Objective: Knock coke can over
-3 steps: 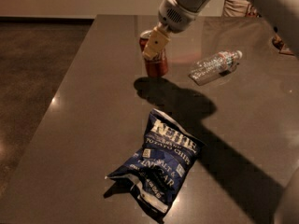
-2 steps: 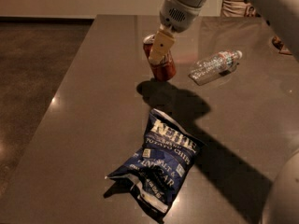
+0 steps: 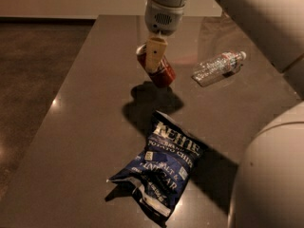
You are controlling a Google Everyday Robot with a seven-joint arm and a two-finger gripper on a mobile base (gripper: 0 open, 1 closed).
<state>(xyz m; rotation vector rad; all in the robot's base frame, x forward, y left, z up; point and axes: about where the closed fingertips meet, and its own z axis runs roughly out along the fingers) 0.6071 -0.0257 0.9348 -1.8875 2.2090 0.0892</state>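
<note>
Red coke can (image 3: 164, 74) leans tilted on the far middle of the surface (image 3: 85, 127), my tool (image 3: 154, 63) against its upper part, apparently to topple it; tool opening: I cannot tell.

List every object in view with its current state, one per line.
coke can: tilted, top leaning left, not lying flat.
gripper: lowered to the can's upper part, in front of it in this view.
water bottle: lying on its side, right of the can, apart from it.
chip bag: lying flat, crumpled, nearer the camera.
</note>
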